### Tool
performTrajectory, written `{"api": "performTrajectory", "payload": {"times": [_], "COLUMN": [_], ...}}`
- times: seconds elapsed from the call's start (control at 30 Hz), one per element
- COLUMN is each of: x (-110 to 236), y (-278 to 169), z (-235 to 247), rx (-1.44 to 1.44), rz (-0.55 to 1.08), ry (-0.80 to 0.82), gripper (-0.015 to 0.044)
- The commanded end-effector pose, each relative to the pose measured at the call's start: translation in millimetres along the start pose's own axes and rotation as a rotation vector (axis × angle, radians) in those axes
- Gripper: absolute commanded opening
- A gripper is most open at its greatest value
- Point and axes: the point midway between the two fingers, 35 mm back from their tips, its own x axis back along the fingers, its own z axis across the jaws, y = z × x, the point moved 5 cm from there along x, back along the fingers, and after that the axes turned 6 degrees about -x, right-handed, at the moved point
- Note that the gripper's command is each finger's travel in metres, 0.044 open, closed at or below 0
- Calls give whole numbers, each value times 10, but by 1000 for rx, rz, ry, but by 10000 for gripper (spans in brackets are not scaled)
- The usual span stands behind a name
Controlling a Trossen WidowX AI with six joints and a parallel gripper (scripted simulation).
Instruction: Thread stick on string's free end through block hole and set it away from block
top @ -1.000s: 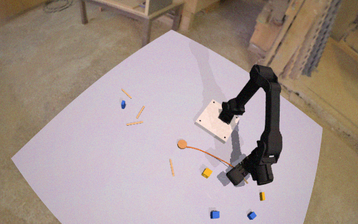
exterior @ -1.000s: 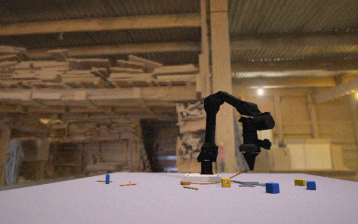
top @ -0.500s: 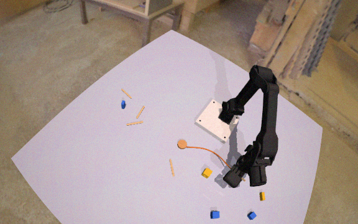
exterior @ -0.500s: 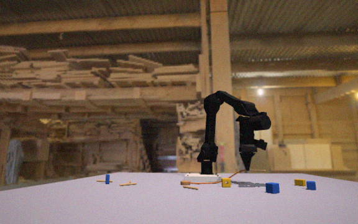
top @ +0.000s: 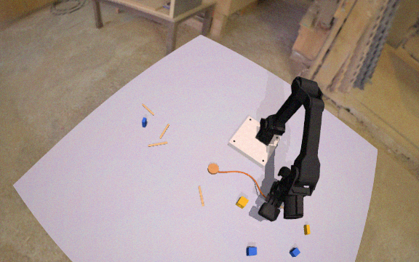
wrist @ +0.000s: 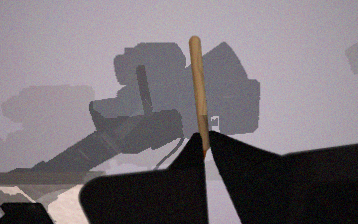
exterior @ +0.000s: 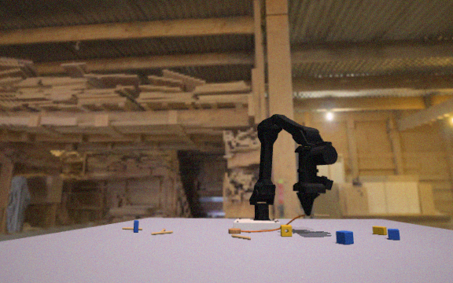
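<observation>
The gripper (wrist: 206,142) is clenched on the stick (wrist: 198,85), whose bare end juts out past the black fingertips above the table (wrist: 55,45); the arm's shadow falls beneath it. Seen from the side, the gripper (exterior: 308,210) points down, held clear of the surface. An orange string (top: 244,175) curves from it across to the round button (top: 213,168), which lies flat on the table (top: 104,189). The yellow block (top: 242,201), its hole facing the exterior camera, sits just beside the gripper (top: 273,204), between it and a loose stick (top: 201,196). Farther off lie three more sticks (top: 158,144) and blue cubes (top: 252,251).
</observation>
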Motion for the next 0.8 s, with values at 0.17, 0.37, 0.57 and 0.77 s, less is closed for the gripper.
{"api": "performTrajectory", "payload": {"times": [0.17,0.37,0.57,0.77], "x": [-1,0,-2,-4], "y": [-100,-170,-244,-318], "z": [-56,-93,-129,-163], "rx": [99,171,252,333], "rz": [2,2,4,3], "ry": [18,29,43,56], "gripper": [0,0,0,0]}}
